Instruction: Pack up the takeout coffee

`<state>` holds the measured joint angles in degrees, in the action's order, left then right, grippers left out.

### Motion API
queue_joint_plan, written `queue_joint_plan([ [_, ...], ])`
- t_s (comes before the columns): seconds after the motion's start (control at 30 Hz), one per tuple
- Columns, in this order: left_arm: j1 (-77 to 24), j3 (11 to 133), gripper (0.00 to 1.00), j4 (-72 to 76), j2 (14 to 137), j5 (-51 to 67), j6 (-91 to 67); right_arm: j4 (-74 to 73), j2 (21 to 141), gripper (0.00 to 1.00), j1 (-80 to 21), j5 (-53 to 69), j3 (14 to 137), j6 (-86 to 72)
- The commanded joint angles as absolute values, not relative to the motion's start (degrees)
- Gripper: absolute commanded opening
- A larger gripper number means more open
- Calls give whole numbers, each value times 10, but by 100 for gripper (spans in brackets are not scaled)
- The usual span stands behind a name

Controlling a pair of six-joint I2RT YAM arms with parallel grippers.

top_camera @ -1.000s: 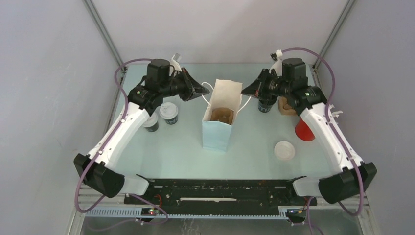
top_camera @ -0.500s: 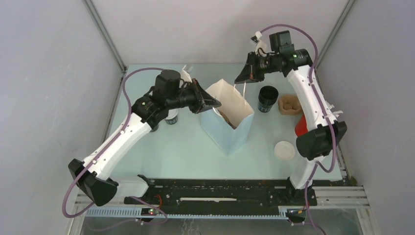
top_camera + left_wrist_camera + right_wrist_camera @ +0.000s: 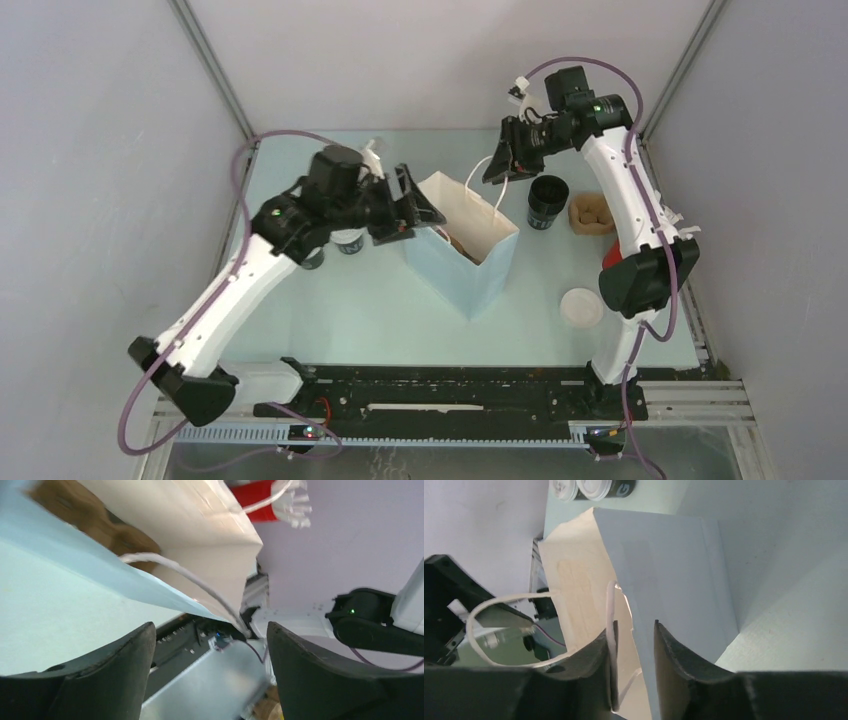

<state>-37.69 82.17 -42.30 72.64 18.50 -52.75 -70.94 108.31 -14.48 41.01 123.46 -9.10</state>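
Observation:
A light blue paper bag stands open mid-table, turned corner-on, with a brown cup carrier inside. My left gripper is open beside the bag's left rim, holding nothing; in the left wrist view the bag and its white handle lie just beyond my left gripper. My right gripper hangs over the far rim. In the right wrist view my right gripper has its jaws apart above the bag's rim, with the handle cord against one finger. An open black cup stands to the right.
Two lidded cups sit partly under the left arm; they also show in the right wrist view as lidded cups. A brown carrier piece, a red cup behind the right arm and a white lid lie at the right.
The bag was lifted by both handles and turned corner-on. Since then my left gripper has opened and let go of its handle, and my right jaws have parted.

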Motion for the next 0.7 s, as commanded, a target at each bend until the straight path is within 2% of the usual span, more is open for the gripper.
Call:
queue_joint_plan([
  [0.0, -303, 896, 90, -558, 652, 105, -393, -734, 1046, 49, -145, 347, 1279, -106],
  [0.13, -158, 855, 99, -612, 615, 46, -315, -753, 998, 78, -145, 245, 1283, -140],
  [0.2, -140, 835, 100, -610, 630, -43, -287, -774, 977, 85, -136, 203, 1289, -149],
  [0.3, -124, 812, 100, -567, 679, -89, -261, -810, 947, 92, -120, 157, 1306, -155],
  [0.4, -121, 841, 100, -552, 744, -141, -229, -835, 916, 94, -119, 167, 1298, -157],
  [0.5, -122, 884, 100, -549, 817, -170, -201, -837, 866, 96, -125, 185, 1239, -163],
  [0.67, -121, 937, 100, -550, 928, -156, -171, -814, 764, 96, -131, 201, 1127, -171],
])
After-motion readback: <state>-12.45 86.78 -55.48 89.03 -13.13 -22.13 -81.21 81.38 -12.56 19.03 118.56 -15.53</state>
